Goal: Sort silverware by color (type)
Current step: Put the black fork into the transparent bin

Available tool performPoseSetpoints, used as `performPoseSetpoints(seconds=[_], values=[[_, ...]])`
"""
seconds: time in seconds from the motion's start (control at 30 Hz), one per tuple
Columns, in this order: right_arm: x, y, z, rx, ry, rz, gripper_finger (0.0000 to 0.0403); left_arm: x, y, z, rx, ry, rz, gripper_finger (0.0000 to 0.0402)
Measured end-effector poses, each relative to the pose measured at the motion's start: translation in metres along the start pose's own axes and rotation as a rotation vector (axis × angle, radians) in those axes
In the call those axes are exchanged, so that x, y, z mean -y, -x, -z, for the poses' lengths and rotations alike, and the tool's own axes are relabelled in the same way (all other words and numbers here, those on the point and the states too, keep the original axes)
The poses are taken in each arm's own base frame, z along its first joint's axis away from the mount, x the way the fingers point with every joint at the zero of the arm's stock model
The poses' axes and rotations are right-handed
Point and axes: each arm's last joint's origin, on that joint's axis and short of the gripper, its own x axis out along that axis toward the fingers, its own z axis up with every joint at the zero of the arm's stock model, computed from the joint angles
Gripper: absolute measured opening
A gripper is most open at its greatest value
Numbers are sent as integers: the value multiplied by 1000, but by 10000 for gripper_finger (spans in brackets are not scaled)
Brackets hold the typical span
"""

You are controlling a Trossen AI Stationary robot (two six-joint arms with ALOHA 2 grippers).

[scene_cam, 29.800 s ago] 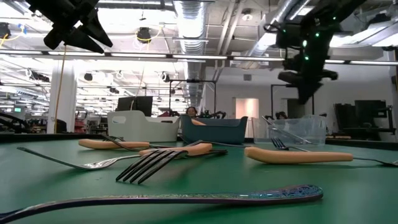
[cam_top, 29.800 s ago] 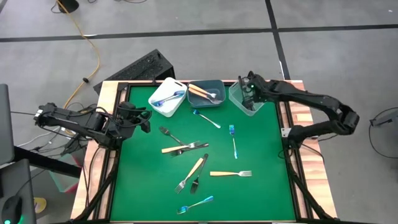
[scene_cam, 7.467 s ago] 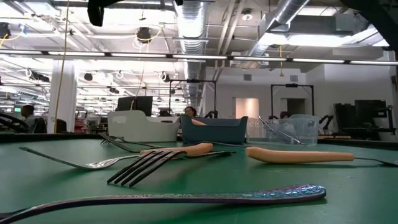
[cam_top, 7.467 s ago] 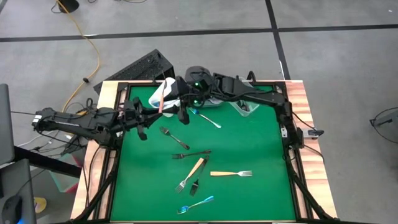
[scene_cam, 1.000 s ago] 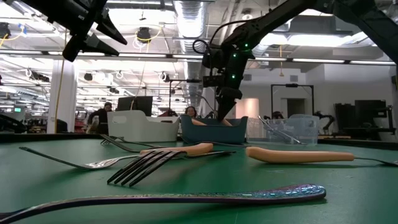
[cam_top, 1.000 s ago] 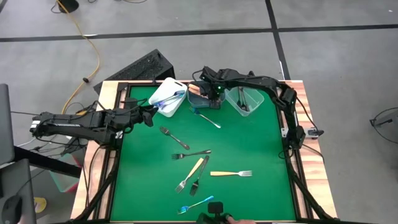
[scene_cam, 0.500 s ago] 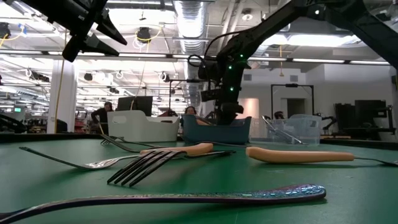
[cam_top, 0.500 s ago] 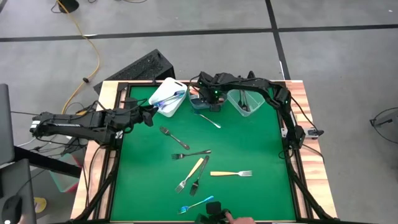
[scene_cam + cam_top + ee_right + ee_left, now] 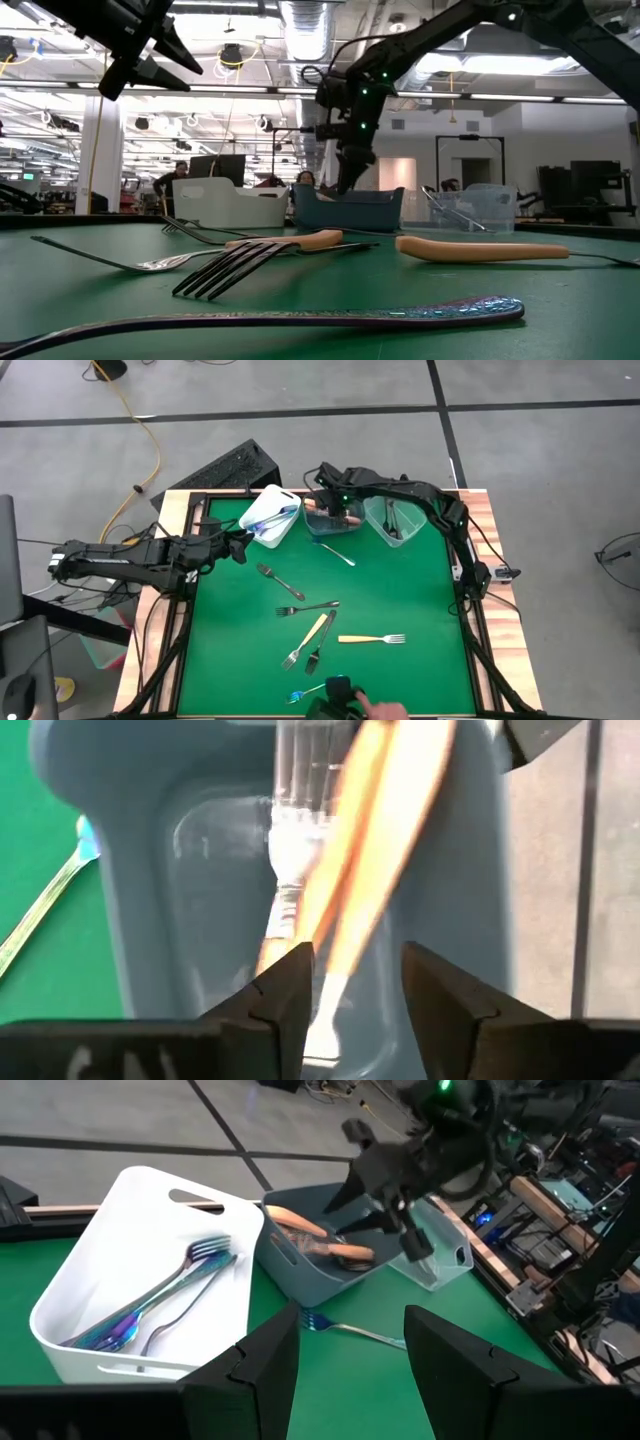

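My right gripper hangs open over the grey-blue bin, pointing steeply down, with nothing between its fingers. Orange-handled forks lie in that bin below it. My left gripper waits open near the table's left edge, beside the white bin, which holds blue forks. On the green mat lie a blue fork near the bins, dark forks, two orange-handled forks and a blue fork at the near edge.
A clear bin with dark utensils stands at the far right. A person's hand with a dark object reaches in at the near edge. Wooden rails frame the mat.
My right gripper has shifted over the grey-blue bin toward the table's left edge and come down a little. A person's hand has come farther in at the near edge. My left arm has kept still.
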Motion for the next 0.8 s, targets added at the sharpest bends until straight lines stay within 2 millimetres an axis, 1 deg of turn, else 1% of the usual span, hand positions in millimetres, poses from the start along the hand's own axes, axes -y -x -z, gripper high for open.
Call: performPoseSetpoints(seconds=[0.17, 0.23, 0.3, 0.37, 0.43, 0.57, 0.7, 0.8], values=[[8, 10, -4, 15, -38, 13, 187, 0, 0, 0, -3, -3, -3, 164], [12, 24, -8, 34, -60, 24, 192, 0, 0, 0, -5, -5, -3, 164], [17, 44, -13, 66, -78, 43, 193, -1, 0, 1, -6, -5, -4, 164], [22, 70, -16, 100, -88, 64, 193, -1, 0, 1, -7, -6, -4, 164], [25, 101, -21, 149, -93, 90, 192, 0, 0, 1, -12, -6, 1, 164], [21, 172, -24, 277, -115, 99, 192, 1, 0, 2, -67, -10, 50, 164], [9, 243, -14, 413, -163, 68, 191, 4, 1, 4, -140, -39, 135, 164], [-4, 285, -1, 488, -218, 53, 191, 6, 1, 4, -171, -63, 178, 164]])
